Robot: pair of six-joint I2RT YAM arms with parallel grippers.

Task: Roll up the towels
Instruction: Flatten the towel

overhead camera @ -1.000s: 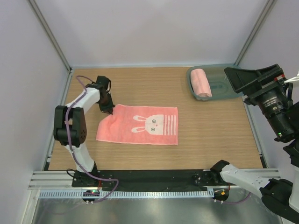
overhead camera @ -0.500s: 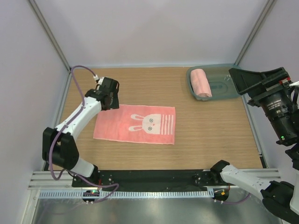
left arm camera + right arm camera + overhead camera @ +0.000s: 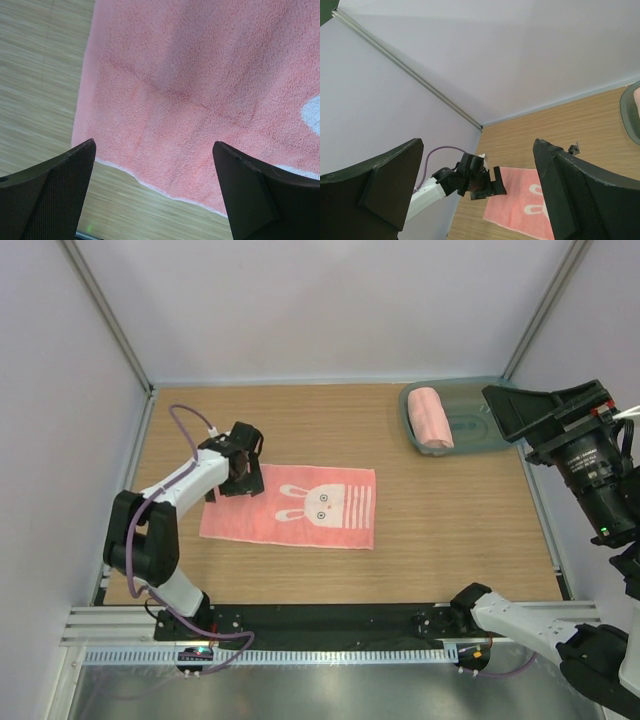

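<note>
Top external view first: the flat towel [image 3: 290, 505] lies spread open on the wooden surface [image 3: 450, 530], salmon-pink, with a white rabbit face and pale stripes on its right half. I'll place everything else from that towel.

My left tool [image 3: 243, 472] sits over the towel's far-left corner, with the arm reaching in from the left and a purple cable looping above it. On the left wrist camera the left tool [image 3: 154, 145] has its two dark fingers [image 3: 60, 190] spread wide with nothing between them. Below the gap I see pink terry with faint crease lines, a pale hemmed edge and bare wood beside it. The fingertips do not touch the cloth.

Well off to the towel's far right there is a grey-green tray [image 3: 478, 430], and the rolled towel [image 3: 430, 418], plain pink and wound into a tight cylinder, lies against its left side.

My right tool [image 3: 515, 412] is raised high, well to the right of the flat towel and overlapping the tray's right end in the overhead picture. From the right wrist camera the right tool [image 3: 479, 142] is also spread wide and holds nothing. That view looks down across the surface at the flat towel [image 3: 522, 205] and at the left arm at the towel's corner.
</note>
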